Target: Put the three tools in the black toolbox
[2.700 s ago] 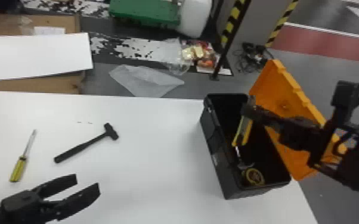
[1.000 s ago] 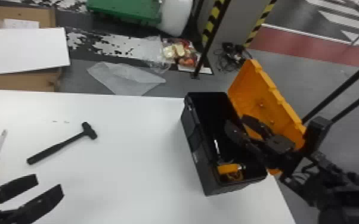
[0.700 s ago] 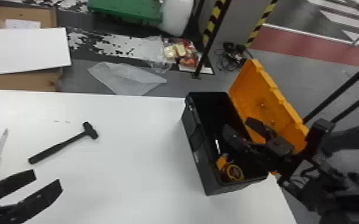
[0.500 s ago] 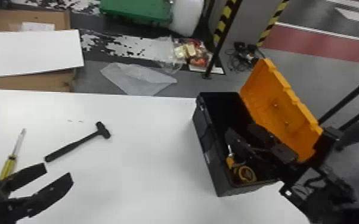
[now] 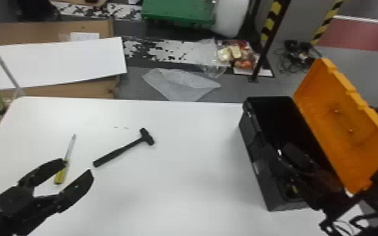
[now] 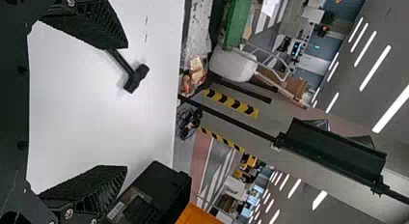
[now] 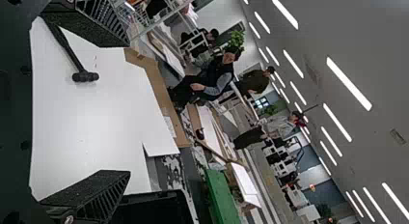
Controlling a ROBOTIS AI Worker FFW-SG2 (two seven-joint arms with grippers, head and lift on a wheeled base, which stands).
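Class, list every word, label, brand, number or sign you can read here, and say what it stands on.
None can be read.
Toolbox: a pale label, print too small to read.
Paper on the cardboard: any print is too small to make out.
Striped post: yellow and black bands, no words legible.
Hammer, screwdriver: no lettering can be made out.

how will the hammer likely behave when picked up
The hammer looks stiff, its slim handle straight. The thick head likely makes that end heavier, so it may tip if gripped at the other. Being crosswise, the head should also resist rolling.
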